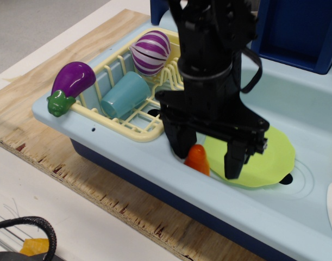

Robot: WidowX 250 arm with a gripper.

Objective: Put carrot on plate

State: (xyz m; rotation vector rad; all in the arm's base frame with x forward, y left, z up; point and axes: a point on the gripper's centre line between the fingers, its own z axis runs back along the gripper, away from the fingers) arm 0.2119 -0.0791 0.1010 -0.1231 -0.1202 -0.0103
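The orange carrot (pixel 198 158) stands in the light-blue sink, against the near wall, just left of the lime-green plate (pixel 269 156). The plate lies flat on the sink floor. My black gripper (pixel 205 155) hangs over the carrot with its jaws open. The left finger (pixel 178 140) is down beside the carrot's left side and the right finger (pixel 235 159) is over the plate's left edge. The carrot sits between the fingers, nearer the left one. The fingers hide part of the plate.
A cream dish rack (pixel 134 126) at the sink's left holds a teal cup (pixel 124 94) and a purple-and-white striped ball (pixel 150 52). A purple eggplant (pixel 71 84) rests on the rack's left rim. A dark blue box (pixel 304 32) stands at the back right. The sink sits on a plywood board (pixel 62 157).
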